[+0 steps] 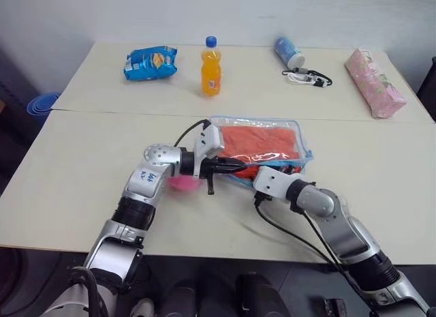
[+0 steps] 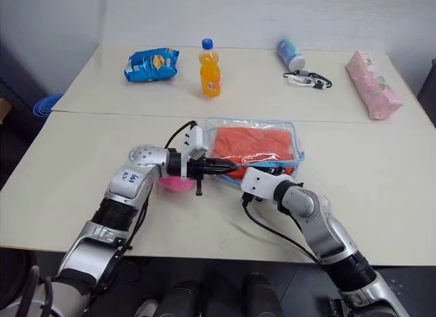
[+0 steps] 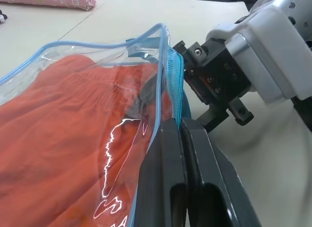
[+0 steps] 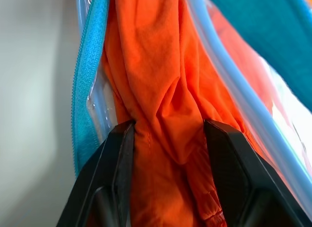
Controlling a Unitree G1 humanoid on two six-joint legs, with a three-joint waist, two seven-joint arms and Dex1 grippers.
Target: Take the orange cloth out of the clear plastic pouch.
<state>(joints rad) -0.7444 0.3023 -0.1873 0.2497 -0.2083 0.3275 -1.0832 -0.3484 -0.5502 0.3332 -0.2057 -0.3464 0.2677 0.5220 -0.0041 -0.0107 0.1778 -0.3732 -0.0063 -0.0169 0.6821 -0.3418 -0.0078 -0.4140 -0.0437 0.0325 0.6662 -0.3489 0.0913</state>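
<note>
1. Clear plastic pouch [image 1: 262,143] lies flat mid-counter [image 1: 82,174], its open zip edge facing the robot. Orange cloth [image 1: 259,140] is inside it, filling most of the pouch.
2. Left gripper [image 3: 181,139]: jaws closed on the pouch's light blue zip edge at the mouth, holding that edge up off the counter.
3. Right gripper [image 4: 168,134]: jaws part-open, pushed into the pouch mouth, with a bunched fold of the orange cloth between the two fingers [image 4: 117,154]. Cloth touches both fingers; how firm any grip is cannot be told.
4. Both grippers meet at the pouch's near edge, right one just beside the left.
5. Pink object [image 1: 182,183] sits under the left wrist, mostly hidden.
6. Far side of the counter: blue snack packet [image 1: 150,63], orange drink bottle [image 1: 211,68], small blue-white container [image 1: 289,52], cable bundle [image 1: 308,76], pink pack [image 1: 374,82]. All well apart from the pouch.
</note>
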